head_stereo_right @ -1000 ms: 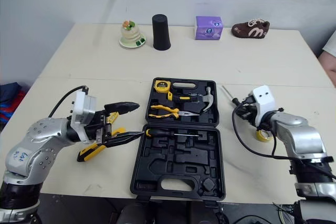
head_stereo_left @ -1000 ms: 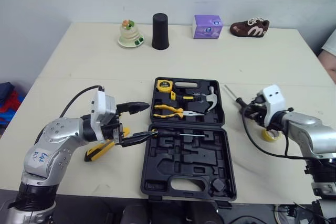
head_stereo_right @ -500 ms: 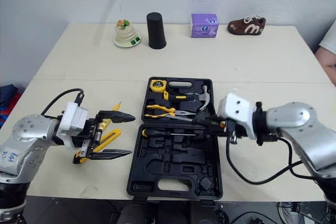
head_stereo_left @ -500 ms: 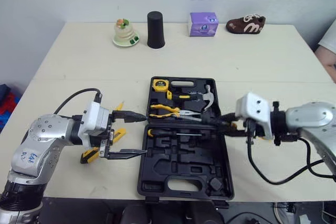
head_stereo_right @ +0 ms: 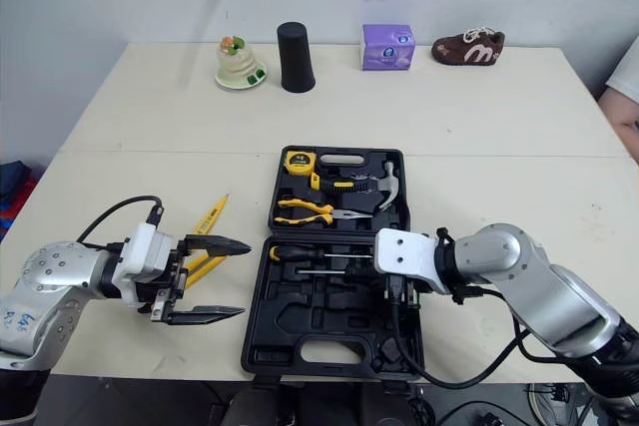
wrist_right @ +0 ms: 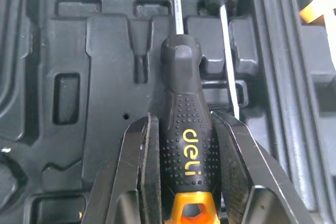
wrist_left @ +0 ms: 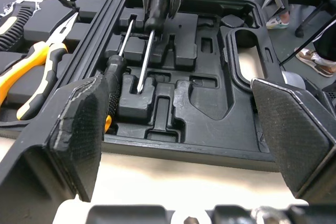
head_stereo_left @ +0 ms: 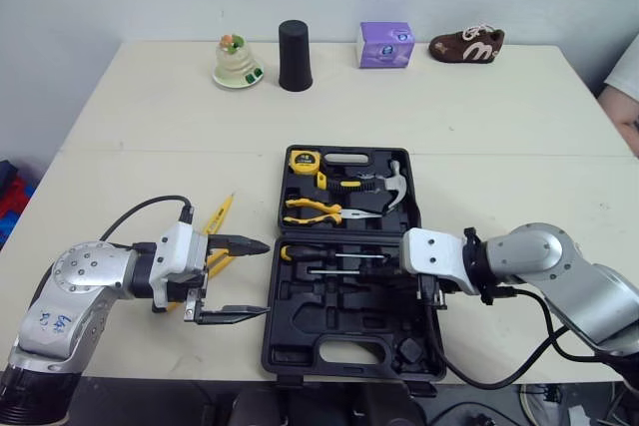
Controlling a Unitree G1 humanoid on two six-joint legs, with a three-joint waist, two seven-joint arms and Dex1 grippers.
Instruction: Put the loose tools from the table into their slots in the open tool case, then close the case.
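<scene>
Screwdriver [wrist_right: 185,129] count: two, both in the tool case [head_stereo_left: 300,331]. One pliers [head_stereo_left: 319,212], one hammer [head_stereo_left: 394,187], one tape measure [head_stereo_left: 303,160]. One yellow tool [head_stereo_left: 217,219] outside, possibly two-handled. One cup [head_stereo_left: 294,42], one box [head_stereo_left: 385,45], one shoe [head_stereo_left: 466,45].

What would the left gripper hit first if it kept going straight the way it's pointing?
Most likely the near wall of the tool case, right ahead of the left gripper. Height is unclear; it might instead clear the rim.
</scene>
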